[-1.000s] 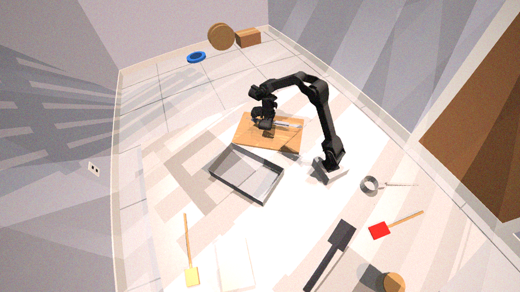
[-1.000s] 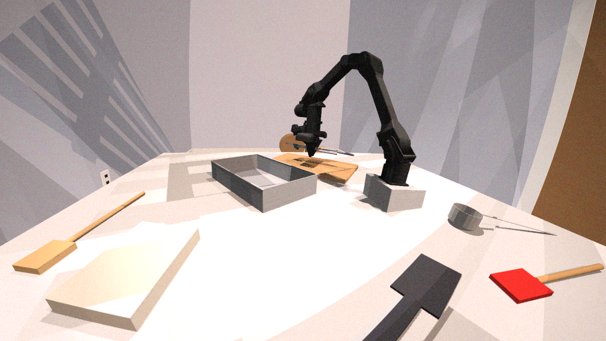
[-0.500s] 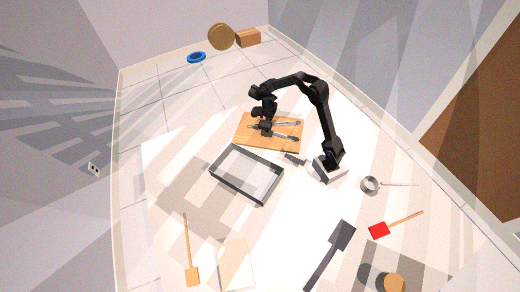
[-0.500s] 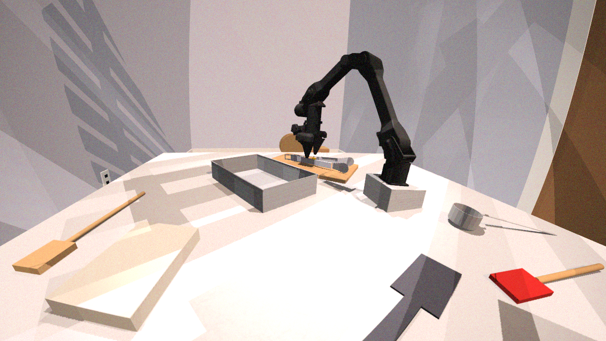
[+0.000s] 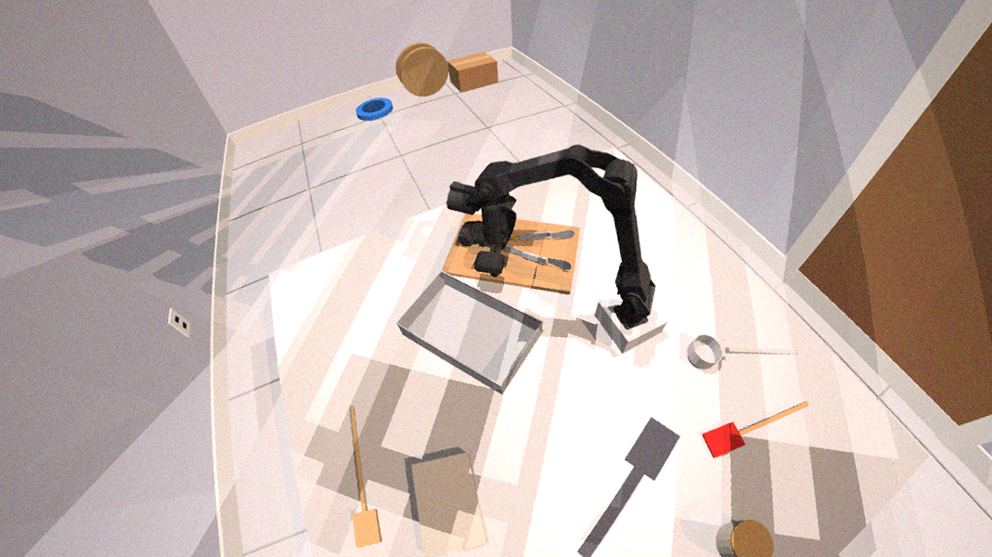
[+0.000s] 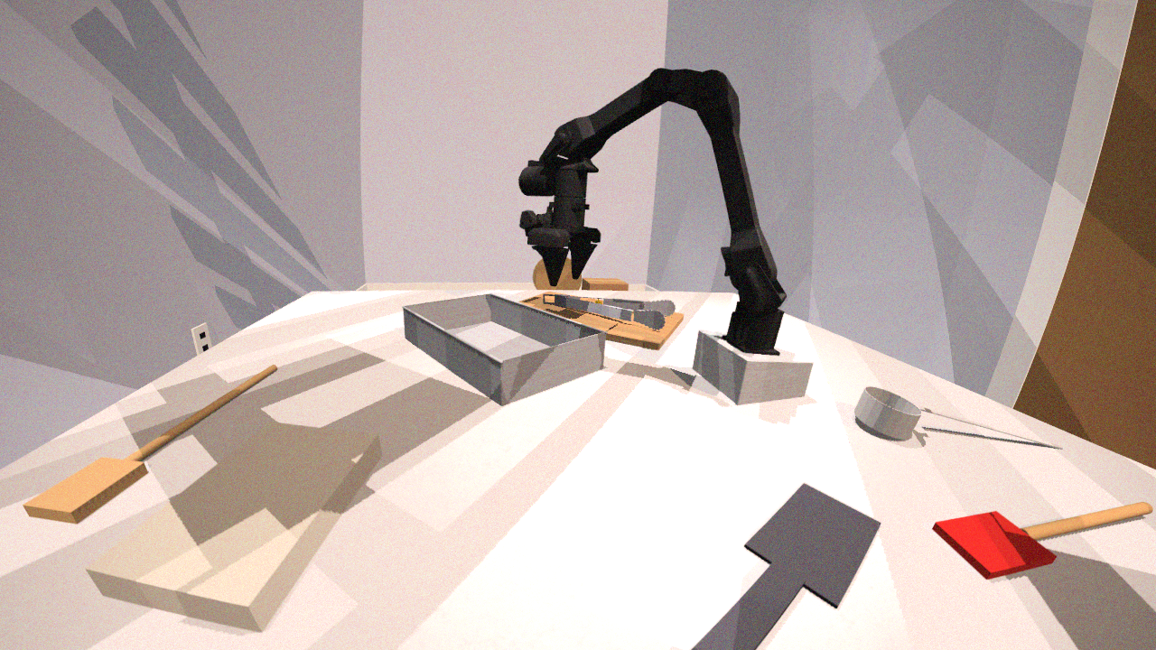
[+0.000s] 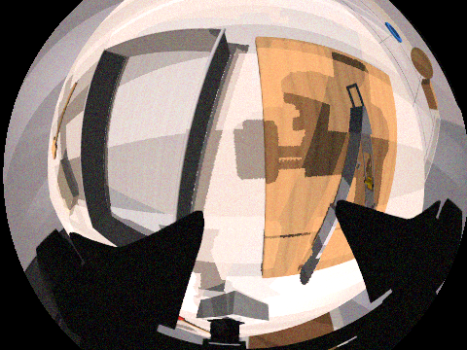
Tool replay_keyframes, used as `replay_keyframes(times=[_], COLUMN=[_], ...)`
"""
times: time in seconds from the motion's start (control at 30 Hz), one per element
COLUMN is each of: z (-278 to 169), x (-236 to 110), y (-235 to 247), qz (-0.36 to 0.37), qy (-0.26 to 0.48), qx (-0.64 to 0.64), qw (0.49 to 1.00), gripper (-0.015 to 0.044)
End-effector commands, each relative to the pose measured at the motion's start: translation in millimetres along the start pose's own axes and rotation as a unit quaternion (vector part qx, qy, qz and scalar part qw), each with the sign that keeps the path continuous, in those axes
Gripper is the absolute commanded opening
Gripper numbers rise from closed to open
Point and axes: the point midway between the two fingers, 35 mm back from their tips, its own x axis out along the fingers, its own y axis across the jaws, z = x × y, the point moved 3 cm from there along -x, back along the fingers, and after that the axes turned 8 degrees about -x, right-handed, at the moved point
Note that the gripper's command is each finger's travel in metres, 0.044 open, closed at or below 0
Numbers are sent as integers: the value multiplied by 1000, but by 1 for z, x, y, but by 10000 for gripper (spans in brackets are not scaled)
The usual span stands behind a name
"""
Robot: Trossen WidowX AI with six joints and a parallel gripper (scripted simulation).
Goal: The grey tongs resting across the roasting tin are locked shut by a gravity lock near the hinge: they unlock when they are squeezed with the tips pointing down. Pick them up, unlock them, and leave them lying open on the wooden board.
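The grey tongs (image 5: 562, 263) (image 6: 642, 317) (image 7: 356, 119) lie on the wooden board (image 5: 546, 280) (image 6: 626, 332) (image 7: 292, 209). Their two arms stand spread apart in a V, with the broad tips toward the arm's base and a small yellow part on one arm. My gripper (image 5: 480, 247) (image 6: 564, 281) (image 7: 274, 214) is wide open and empty, pointing down above the tongs' narrow end and the board. In the wrist view one finger hides part of the tongs. The roasting tin (image 5: 450, 358) (image 6: 549, 371) (image 7: 94, 146) stands beside the board with nothing across it.
A cream block (image 5: 446, 495) (image 6: 201, 533), a wooden spatula (image 5: 366, 527) (image 6: 88, 487), a dark flat spatula (image 5: 653, 447) (image 6: 812, 543), a red spatula (image 5: 723, 439) (image 6: 990, 543) and a grey ring-shaped pan (image 6: 887, 416) lie farther off on the table.
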Motion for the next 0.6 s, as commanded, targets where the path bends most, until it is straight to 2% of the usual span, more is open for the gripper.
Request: replay_keyframes(times=[0.0, 0.17, 0.33, 0.57], z=[-5, -4, -4, -4], x=[-12, -18, -58, -61], y=[28, 27, 24, 24], qz=[1, 1, -1, -1], qy=[2, 1, -3, -3], qx=[9, 7, -3, -3], qw=[1000, 1000, 1000, 1000], gripper=[440, 440, 440, 440])
